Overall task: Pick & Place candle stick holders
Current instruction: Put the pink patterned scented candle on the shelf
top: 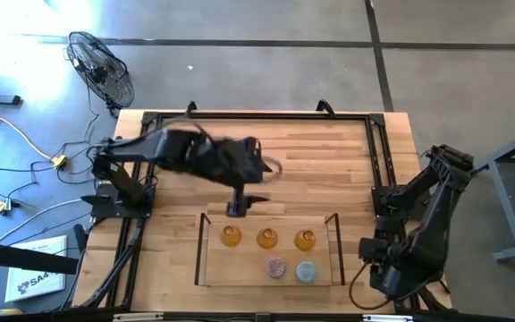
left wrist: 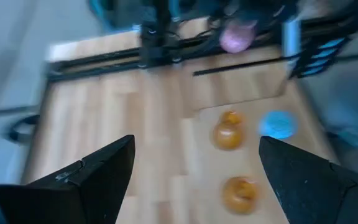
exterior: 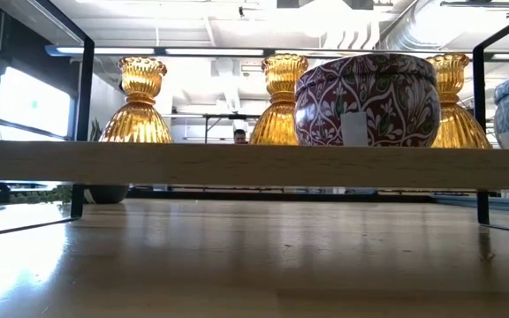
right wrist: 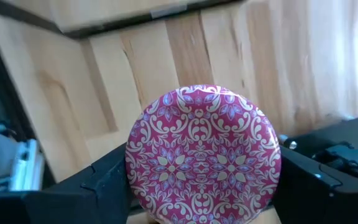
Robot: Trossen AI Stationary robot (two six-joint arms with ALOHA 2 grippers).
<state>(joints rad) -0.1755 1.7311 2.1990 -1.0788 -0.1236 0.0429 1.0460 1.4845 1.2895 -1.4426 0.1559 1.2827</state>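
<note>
Two arms, dark grey to black throughout. Left arm (top: 181, 150): thick blocky links, black cable looping off its upper side, mounted on a black base at left edge of table. Right arm (top: 423, 219): bulky rounded joints, thin dark cable trailing at its base by right edge. Left gripper (left wrist: 191, 171): two matte black wedge-shaped fingers, faint pale marks on one. Right gripper (right wrist: 204, 186): black fingers, small silver screws on the housing.

left hand (top: 237, 209) above tray (top: 206, 268), five holders (top: 267, 238)
</note>
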